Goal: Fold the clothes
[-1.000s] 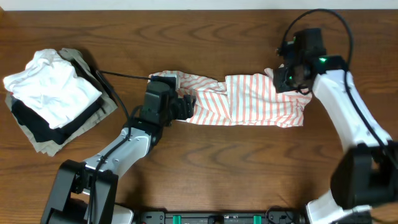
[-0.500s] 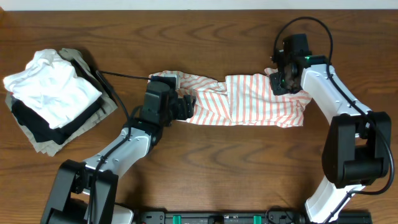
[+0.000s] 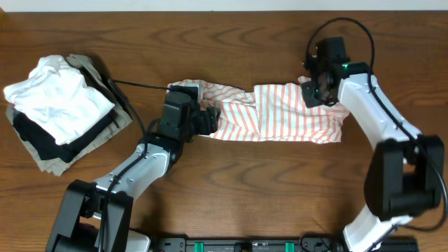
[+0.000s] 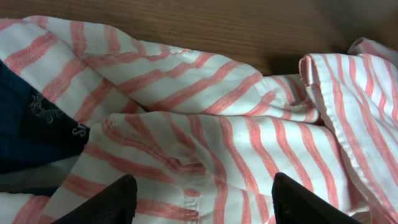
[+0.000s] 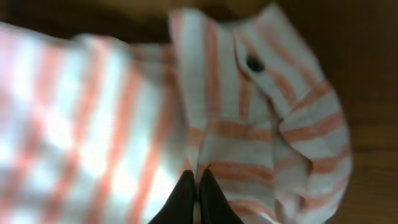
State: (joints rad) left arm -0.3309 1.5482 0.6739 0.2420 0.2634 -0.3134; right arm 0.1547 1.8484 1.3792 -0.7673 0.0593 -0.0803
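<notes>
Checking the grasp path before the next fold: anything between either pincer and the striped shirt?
Nothing visible. Left pincer hangs open over the striped shirt, only fabric below; right pincer is shut over the shirt's far right corner. Folded garment stack lies apart, left.

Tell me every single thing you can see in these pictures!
striped shirt: one, white with salmon-red stripes, bunched across the table's middle
white garment: one, white, top of the pile at the left
black garment: one, black, under the white one
khaki garment: one, khaki, bottom of the pile
table: one, brown wood, under everything
left end effector: one, black, open over the shirt's left end
right end effector: one, black, shut over the shirt's right end
</notes>
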